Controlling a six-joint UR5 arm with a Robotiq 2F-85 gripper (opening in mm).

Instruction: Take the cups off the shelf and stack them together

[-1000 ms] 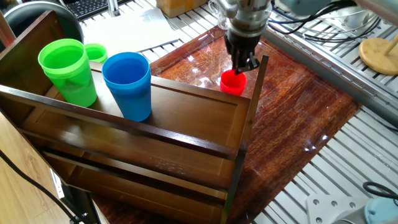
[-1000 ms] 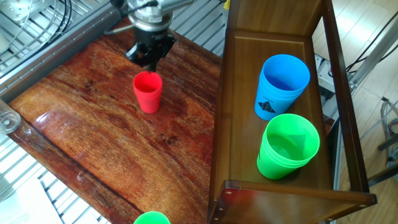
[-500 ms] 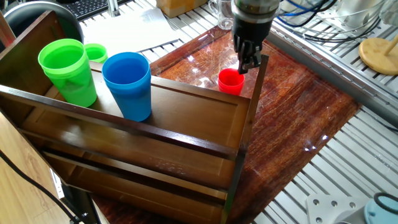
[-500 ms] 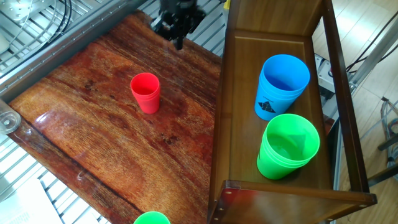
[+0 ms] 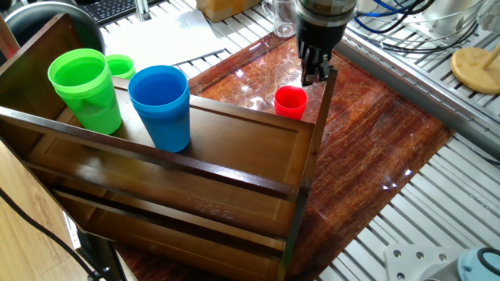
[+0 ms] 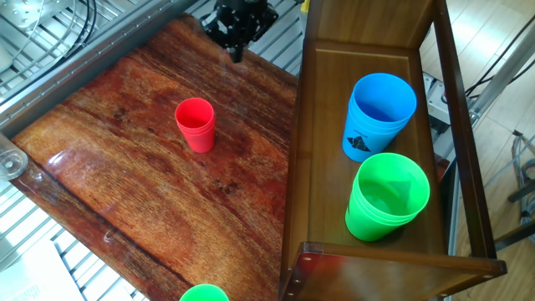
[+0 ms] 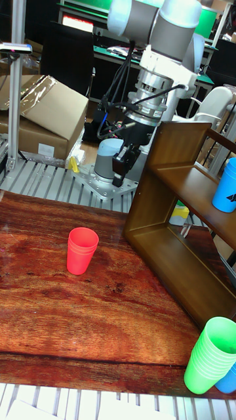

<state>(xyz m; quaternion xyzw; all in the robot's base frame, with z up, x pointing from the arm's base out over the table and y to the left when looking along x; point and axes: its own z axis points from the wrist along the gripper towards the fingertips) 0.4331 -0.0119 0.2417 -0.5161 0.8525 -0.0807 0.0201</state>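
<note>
Cups: the red cup point(image 6: 196, 124) stands upright and empty on the surface point(image 6: 125, 192), clear of the shelf point(image 6: 322, 167). Blue cup point(image 6: 378, 115) and green cup point(image 6: 386, 196) sit empty on the shelf's top board. The claw point(image 6: 236, 52) hangs above, holding nothing; I cannot tell its spread.

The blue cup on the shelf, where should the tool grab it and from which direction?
Take the blue cup by its rim, coming straight down from above. It stands upright with its mouth open and facing up, and the shelf has no board over it. The green cup stands close beside it, so pinching the rim on the side away from the green one looks safest.
</note>
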